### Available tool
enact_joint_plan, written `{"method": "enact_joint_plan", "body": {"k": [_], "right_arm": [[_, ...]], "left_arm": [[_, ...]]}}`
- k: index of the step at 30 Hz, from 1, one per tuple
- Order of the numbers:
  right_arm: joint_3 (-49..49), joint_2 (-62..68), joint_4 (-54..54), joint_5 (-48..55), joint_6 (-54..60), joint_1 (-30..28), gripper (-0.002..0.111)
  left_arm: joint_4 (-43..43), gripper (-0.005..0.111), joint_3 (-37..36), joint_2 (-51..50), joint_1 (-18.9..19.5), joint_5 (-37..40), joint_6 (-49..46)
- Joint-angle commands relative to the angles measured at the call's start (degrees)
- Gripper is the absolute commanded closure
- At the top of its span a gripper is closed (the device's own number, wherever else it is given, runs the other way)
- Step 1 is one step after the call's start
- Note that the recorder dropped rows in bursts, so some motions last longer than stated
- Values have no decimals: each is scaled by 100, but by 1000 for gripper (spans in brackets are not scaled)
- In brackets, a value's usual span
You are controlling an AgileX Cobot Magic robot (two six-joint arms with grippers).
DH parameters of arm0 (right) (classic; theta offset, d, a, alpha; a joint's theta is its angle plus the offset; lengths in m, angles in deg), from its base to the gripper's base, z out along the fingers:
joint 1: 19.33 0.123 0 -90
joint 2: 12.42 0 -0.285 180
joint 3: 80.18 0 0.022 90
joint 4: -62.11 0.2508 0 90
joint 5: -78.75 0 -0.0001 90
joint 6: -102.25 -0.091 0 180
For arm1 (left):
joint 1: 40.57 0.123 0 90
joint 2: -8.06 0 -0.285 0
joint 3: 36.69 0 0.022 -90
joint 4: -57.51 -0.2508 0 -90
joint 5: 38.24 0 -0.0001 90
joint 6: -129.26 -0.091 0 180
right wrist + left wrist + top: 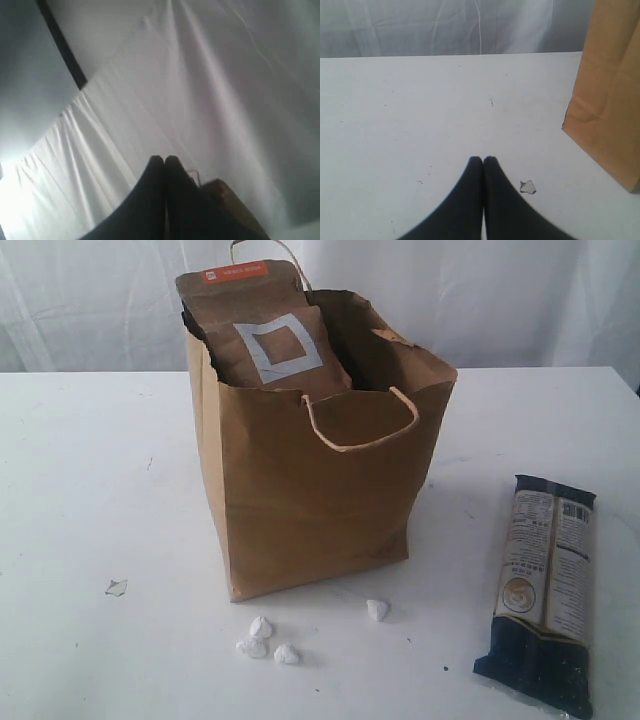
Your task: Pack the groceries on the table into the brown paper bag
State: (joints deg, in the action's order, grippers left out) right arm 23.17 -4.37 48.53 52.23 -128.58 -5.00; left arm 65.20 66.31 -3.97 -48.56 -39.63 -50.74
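Note:
The brown paper bag stands upright in the middle of the white table. A brown pouch with an orange top sticks up out of the bag. A long dark noodle packet lies flat on the table to the bag's right. Neither arm shows in the exterior view. My left gripper is shut and empty, well above bare tabletop, with the bag's side off to one side. My right gripper is shut and empty, pointing up at the white curtain; a bit of the bag shows beside it.
Several small white crumbs lie in front of the bag, one more a little to the right. A small torn scrap lies at the left, also seen as a scrap beside the left fingers. A white curtain hangs behind.

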Motion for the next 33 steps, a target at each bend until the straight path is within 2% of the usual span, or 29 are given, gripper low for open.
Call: {"method": "enact_joint_plan", "body": {"k": [1,3,7,13,15,16,18,19,20,22,24,27,33], "right_arm": [[570,-27,-212,2124,-148,-35,108],[1100,-27,-292,3461,444,-35,108],[2109,615,-292,5367,1809,-35,108],[3135,2118,147,7114,3382,-12,108],[3359,2697,419,7479,3793,-12,102],[3438,2913,491,7554,3899,-12,97],[3514,3395,620,7537,4030,-12,79],[3516,3565,649,7467,4030,-12,67],[3527,4001,672,7281,4000,-12,42],[3527,4629,653,6950,3639,-12,24],[3527,5288,610,6453,3031,-12,24],[3527,6159,611,5956,2765,-12,24],[3527,7757,611,5820,2516,-22,24]], "left_arm": [[-5,107,-21,27,13,9,0],[-5,107,-21,27,13,9,0],[-5,107,-21,27,13,9,0],[-5,107,-21,27,13,9,0],[-5,107,-21,27,13,9,0],[-5,107,-21,27,13,9,0],[-5,107,-21,27,13,9,0],[-5,107,-21,27,13,9,0],[-5,107,-21,27,13,9,0],[-5,107,-21,27,13,9,0],[-5,107,-21,27,13,9,0],[-5,107,-21,27,13,9,0],[-5,107,-21,27,13,9,0]]}}
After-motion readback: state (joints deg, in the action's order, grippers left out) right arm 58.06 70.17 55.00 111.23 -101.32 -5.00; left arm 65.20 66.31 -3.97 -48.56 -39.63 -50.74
